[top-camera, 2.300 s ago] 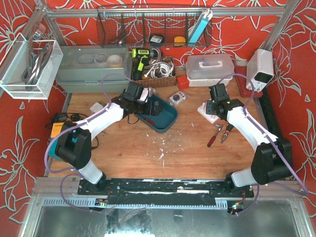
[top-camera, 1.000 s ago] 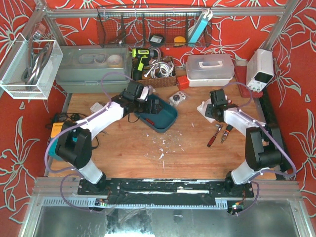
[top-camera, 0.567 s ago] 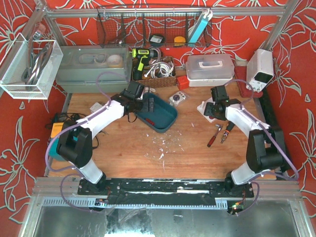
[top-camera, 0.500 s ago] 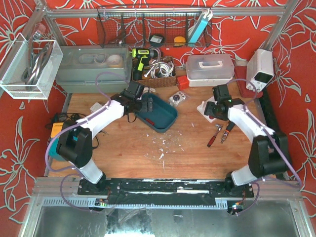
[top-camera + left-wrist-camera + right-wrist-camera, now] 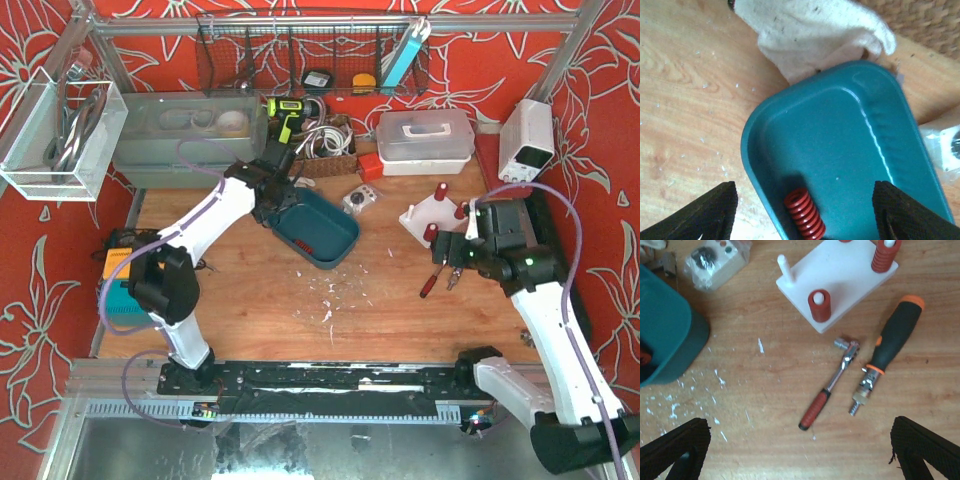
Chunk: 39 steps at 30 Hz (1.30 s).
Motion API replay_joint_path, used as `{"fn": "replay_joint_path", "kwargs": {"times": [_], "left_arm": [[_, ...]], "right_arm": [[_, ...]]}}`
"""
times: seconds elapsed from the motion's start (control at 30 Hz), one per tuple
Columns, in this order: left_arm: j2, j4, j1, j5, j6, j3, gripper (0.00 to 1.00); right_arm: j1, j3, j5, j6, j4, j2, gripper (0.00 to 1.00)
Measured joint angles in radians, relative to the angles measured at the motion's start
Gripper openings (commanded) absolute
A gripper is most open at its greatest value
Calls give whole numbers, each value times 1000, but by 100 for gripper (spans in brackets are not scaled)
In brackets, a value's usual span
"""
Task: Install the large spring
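Observation:
A red coil spring lies in the teal tray, close to its rim. My left gripper hangs over it, open, a finger on each side and neither touching it. In the top view that gripper is at the tray's far left end. The white peg plate carries a red spring on its near peg and a thicker one at its right corner. One peg stands bare. My right gripper is open and empty, near of the plate.
A ratchet wrench with a red grip and a black-and-orange screwdriver lie just near of the plate. A white cloth sits behind the tray and a bagged part between tray and plate. Bins and a wicker basket line the back.
My right gripper opened and drew back from the peg plate toward the near right. My left gripper shifted toward the left, over the tray's far left end.

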Motion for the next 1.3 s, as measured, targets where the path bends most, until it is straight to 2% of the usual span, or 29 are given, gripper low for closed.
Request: {"fn": "replay_joint_path", "kwargs": {"times": [0.17,0.37,0.57,0.83,1.07,1.3], "left_arm": [[97,-159,-31,37,-146,109,64],[206,-307,-95,60,-291,238,51],[343,-412,-127,75,-379,377,45],[519,-495,-128,92,-436,532,46],[533,-522,-128,113,-480,512,51],[548,-535,-128,123,-493,511,51]], "right_arm": [[0,-43,-8,-33,-68,-100,99],[6,-45,-46,-46,-88,-127,99],[42,-59,-50,-76,-87,-134,99],[92,-59,-54,-115,-79,-96,99],[105,-59,-53,-126,-76,-56,99],[106,-59,-51,-130,-74,-52,99]]}}
